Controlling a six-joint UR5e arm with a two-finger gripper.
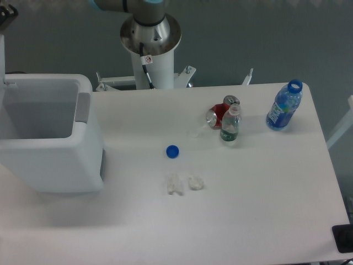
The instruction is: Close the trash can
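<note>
Camera view from above, operator: your trash can (49, 138) sits at the left end of the white table (248, 210), a big white boxy bin with rounded corners, partly cut off by the left edge of the picture. Its mouth is uncovered and you can look straight down into the pale hollow inside. A grey rectangular tab (83, 106) lies on the right-hand rim. The lid (2, 55) stands upright at the far left, showing only as a thin white strip rising above the bin's back corner.

At the top left corner you can see a small dark piece of the gripper (6, 11), just above that raised lid. Too little of it shows for you to judge how wide its fingers are spread or whether it grips anything, and you cannot tell if it touches the lid.

The robot's base column (150, 47) stands behind the table's far edge, near the middle.

Near the middle of the table you have a loose blue bottle cap (172, 151), and nearer the front edge two small crumpled whitish scraps (182, 184) side by side. To the right stands a small clear bottle (230, 126) with a white cap, just in front of a red can (220, 114) lying on its side. Well apart, by the right far corner, a blue bottle (284, 106) stands upright with its cap on
</note>
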